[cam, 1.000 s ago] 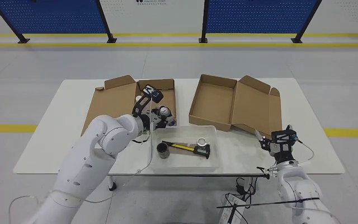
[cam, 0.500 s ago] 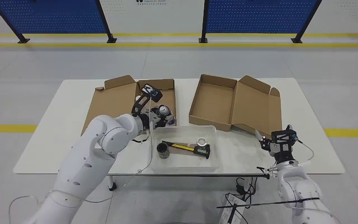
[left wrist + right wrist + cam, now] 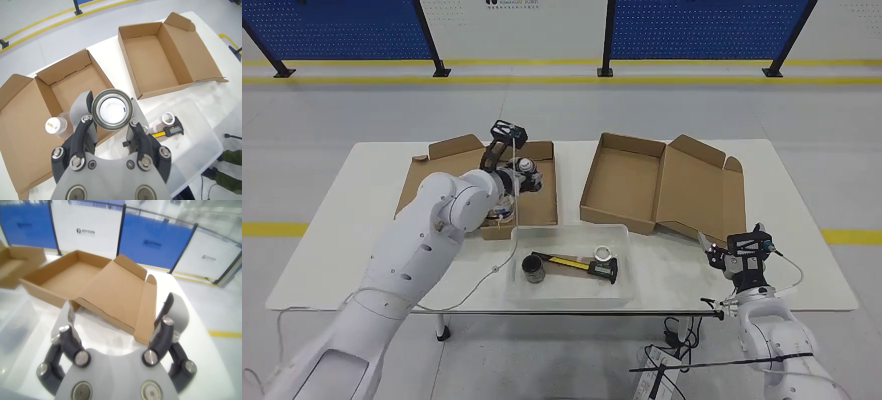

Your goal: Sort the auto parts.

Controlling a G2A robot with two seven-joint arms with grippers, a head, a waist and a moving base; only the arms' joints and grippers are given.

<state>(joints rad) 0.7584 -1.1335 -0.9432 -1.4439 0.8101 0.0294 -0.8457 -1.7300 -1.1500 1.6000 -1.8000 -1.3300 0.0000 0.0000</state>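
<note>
Bottle (image 3: 56, 126) stands in box (image 3: 75, 89), left pincer (image 3: 111, 108) clamps apparent can (image 3: 112, 121), right pincer (image 3: 118, 303) apart

caliper (image 3: 173, 130) partly hidden, behind left pincer (image 3: 111, 103)

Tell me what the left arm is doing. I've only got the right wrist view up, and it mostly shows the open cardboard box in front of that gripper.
Observer: The left gripper is shut on a metal can, held above the left box.
Operator: Is anything inside that box?
Observer: Yes, a clear bottle with a white cap stands in it.
Operator: And what is lying in the clear bin?
Observer: The clear bin holds a caliper, a white ring and a dark cylinder.
</note>
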